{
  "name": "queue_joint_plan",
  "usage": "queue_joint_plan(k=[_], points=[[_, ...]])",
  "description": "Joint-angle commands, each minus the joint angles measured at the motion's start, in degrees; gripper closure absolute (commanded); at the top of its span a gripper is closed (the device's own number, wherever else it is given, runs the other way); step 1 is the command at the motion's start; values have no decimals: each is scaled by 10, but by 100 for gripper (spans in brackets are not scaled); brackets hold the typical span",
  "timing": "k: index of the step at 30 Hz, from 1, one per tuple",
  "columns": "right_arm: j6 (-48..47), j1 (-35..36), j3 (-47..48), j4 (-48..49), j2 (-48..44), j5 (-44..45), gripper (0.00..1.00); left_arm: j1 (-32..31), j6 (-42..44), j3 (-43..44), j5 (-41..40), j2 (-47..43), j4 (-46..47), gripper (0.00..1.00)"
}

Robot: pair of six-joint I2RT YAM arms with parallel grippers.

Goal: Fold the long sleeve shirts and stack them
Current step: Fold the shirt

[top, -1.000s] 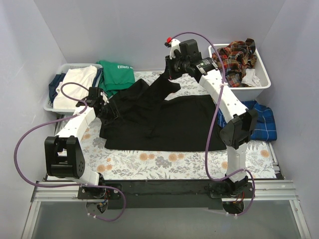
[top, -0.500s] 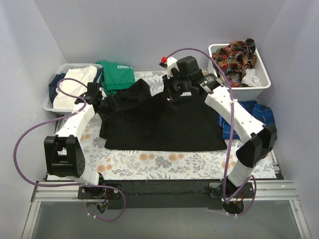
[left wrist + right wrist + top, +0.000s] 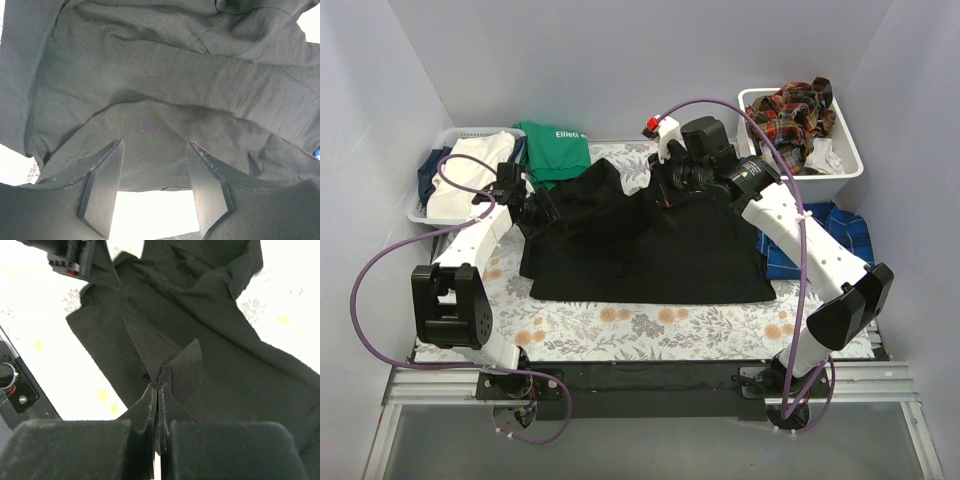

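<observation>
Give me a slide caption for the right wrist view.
Right hand shut on a raised fold of the black shirt.

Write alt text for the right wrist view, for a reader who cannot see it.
The right pincer is shut on a pinched fold of the large plain black cloth shirt, whose rest drapes onto the pale floral table covering below. Part of the left arm shows at the upper left.

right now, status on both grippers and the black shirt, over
Right gripper shut on a fold of the black shirt. Left gripper open at its left edge. Blue plaid shirt alongside, not blocking.
</observation>
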Motion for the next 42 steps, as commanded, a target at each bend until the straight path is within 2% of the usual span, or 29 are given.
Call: queue_joint_plan(k=[1, 6, 11, 16, 21, 27, 34, 42], points=[[-6, 5, 29, 46, -24, -7, 99, 2, -1, 20, -10, 0, 3, 47], [-1, 5, 108, 53, 59, 58, 99, 1, -4, 19, -13, 6, 0, 47], [-9, 4, 238, 53, 150, 95, 99, 1, -4, 22, -10, 1, -2, 47], [-9, -4, 257, 55, 170, 90, 99, 2, -3, 21, -10, -3, -4, 47], [-9, -3, 184, 58, 142, 49, 99, 1, -2, 21, -11, 0, -4, 47], [-10, 3, 88, 58, 57, 35, 99, 2, -3, 22, -15, 9, 1, 47], [-28, 9, -76, 51, -79, 29, 99, 1, -4, 24, -6, 26, 11, 47], [-16, 24, -241, 43, -139, -12, 99, 1, -4, 21, 11, 34, 18, 48]])
